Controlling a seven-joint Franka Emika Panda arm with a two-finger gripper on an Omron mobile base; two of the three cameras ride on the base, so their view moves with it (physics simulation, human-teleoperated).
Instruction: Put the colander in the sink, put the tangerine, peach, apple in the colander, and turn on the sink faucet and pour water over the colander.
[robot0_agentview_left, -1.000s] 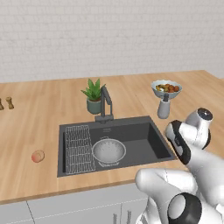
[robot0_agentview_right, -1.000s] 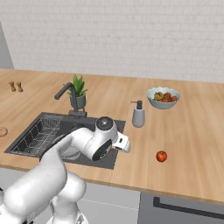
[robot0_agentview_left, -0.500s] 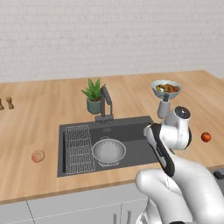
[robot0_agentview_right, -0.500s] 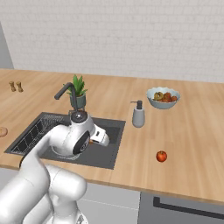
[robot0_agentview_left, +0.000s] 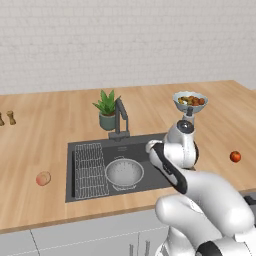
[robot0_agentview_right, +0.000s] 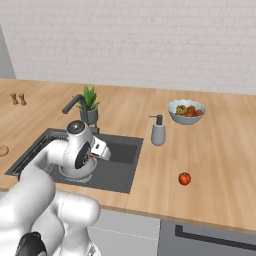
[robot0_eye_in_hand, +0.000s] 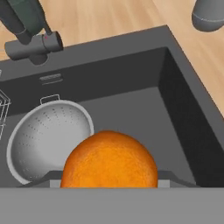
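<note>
While clamped on the small bright orange tangerine (robot0_eye_in_hand: 109, 159), gripper (robot0_eye_in_hand: 109, 181) hangs over the dark grey sink (robot0_eye_in_hand: 183, 113). Round whitish-silver perforated colander (robot0_eye_in_hand: 46, 140) on the basin floor, at ten o'clock from the fruit in hand view.

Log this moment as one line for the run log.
gripper: shut on tangerine, above sink | colander: in sink, empty | peach, apple: on counter

Arm bent over the sink (robot0_agentview_right: 122, 172); apple (robot0_agentview_right: 184, 178) on the counter (robot0_agentview_right: 220, 165) right of it.
</note>
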